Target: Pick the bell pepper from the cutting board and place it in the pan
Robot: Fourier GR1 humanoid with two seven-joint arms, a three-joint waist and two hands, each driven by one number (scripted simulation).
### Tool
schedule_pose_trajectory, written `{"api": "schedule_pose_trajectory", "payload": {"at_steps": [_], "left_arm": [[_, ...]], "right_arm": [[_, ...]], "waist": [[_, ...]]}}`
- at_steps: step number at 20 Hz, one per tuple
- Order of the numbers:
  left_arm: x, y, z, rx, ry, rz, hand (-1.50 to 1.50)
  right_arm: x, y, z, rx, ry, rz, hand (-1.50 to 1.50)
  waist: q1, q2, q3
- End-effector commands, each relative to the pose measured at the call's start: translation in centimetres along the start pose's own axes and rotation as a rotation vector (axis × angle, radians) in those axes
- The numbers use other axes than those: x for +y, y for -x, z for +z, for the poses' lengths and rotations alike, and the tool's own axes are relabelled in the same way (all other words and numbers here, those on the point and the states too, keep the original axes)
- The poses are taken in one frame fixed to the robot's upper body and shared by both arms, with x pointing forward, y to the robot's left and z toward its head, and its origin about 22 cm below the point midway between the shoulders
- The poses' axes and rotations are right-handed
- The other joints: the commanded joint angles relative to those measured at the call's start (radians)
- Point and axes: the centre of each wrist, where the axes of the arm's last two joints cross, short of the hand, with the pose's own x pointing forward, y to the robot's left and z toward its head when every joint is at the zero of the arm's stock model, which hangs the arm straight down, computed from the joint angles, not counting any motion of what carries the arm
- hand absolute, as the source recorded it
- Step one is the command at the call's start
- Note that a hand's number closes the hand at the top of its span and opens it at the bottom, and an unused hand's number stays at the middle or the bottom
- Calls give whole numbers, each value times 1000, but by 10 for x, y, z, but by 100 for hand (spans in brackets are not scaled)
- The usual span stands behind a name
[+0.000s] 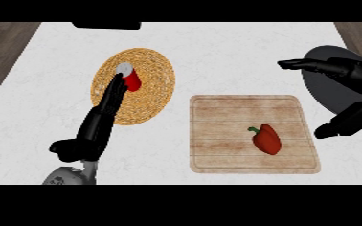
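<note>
Nothing of the task is done yet: the bell pepper (267,139) lies on the cutting board (212,143) at five o'clock on the table (212,57), untouched. The right hand (338,69), fingers spread wide and holding nothing, hovers over the dark pan (329,93) at three o'clock. The left hand (106,112) lies open, fingers straight, across the woven mat (152,76) beside a red cup (130,79).

left robot hand (106,110) fingers straight, right robot hand (338,96) spread open

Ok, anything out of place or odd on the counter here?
Nothing odd: a red cup stands upright on the woven mat, under the left hand. No spill shows. The pepper sits on the cutting board.
</note>
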Motion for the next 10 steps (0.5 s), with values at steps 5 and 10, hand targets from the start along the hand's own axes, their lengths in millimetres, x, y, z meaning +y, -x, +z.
{"api": "schedule_pose_trajectory", "payload": {"at_steps": [5, 10], "left_arm": [[-4, -1, -9, -1, -2, 6, 0], [-8, 7, 1, 22, 9, 14, 0]], "right_arm": [[15, -11, -42, 0, -373, 220, -150], [52, -2, -47, 57, -564, 422, -150]], "waist": [[0, -5, -2], [-10, -10, -3]]}}
